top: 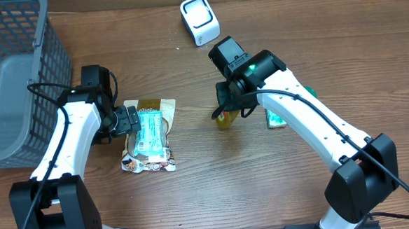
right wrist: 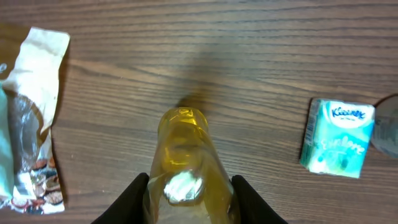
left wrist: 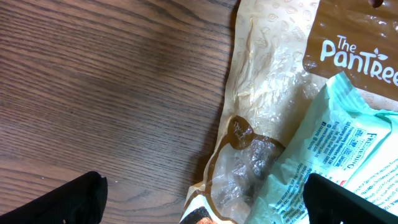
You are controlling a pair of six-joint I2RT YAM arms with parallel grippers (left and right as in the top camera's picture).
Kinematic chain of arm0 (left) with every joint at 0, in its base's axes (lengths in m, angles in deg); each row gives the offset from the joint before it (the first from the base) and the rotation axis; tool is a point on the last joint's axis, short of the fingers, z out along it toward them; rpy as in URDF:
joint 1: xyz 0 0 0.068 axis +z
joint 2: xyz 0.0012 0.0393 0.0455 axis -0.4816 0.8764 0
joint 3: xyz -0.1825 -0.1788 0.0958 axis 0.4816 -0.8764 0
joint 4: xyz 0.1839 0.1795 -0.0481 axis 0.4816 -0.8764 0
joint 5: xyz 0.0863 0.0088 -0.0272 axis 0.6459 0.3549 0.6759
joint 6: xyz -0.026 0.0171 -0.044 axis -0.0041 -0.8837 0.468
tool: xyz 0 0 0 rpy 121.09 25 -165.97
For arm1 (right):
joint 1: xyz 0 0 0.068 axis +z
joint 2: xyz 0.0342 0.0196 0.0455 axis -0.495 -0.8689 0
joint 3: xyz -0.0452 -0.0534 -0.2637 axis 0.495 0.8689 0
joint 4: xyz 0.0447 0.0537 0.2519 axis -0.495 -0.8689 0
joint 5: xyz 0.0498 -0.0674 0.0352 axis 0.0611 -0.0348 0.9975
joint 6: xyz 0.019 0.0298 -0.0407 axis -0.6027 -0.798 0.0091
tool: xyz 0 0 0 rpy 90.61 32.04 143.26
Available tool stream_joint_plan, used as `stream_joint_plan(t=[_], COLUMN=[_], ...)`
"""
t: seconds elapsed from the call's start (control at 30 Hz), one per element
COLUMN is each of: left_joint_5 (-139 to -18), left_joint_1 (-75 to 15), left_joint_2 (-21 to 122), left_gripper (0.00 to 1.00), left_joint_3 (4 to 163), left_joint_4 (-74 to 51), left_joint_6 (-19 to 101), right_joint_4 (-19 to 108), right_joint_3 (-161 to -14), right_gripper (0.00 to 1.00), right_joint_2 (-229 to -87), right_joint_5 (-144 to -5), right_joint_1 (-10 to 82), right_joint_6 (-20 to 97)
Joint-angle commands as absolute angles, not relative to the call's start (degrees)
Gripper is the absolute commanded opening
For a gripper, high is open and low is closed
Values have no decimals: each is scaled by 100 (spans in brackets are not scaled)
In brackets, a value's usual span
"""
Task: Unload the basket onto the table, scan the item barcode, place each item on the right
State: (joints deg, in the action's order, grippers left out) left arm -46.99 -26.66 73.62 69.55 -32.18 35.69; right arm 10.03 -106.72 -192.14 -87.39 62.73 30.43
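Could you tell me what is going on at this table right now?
The right gripper is shut on a yellow bottle near the middle of the table. The left gripper is wide open, low over a brown pouch with a mint packet lying on it, gripping neither. The white scanner sits at the far edge, and no item is at it yet.

Brown wood-grain table (left wrist: pixel 93 81) fills the left. A tan and brown crinkled plastic snack bag (left wrist: pixel 267 81) lies flat on the right. A pale mint-green wrapped packet (left wrist: pixel 348 143) overlaps it. The bag's clear window possibly shows nuts. Left tool (left wrist: pixel 205 202) spread wide, black fingertips (left wrist: pixel 68 199) at the bottom corners.
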Motion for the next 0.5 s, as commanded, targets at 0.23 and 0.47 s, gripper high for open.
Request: stream_joint_plan(t=[0.23,0.47], left_joint_5=[-4744,-4744], left_joint_1=[-2690,-2690], left_joint_2=[7386,7386], left_gripper=[100,100], left_joint_3=[7040,7040], left_joint_4=[-3229,-3229], left_joint_6=[3504,3504], right_joint_4=[1152,1768], right_joint_3=[-10622,-10082], right_gripper=[15,15], right_joint_2=[-19203,-19203], right_joint_5=[-9198,-9226], right_joint_1=[6317,6314], right_joint_6=[2803,2868])
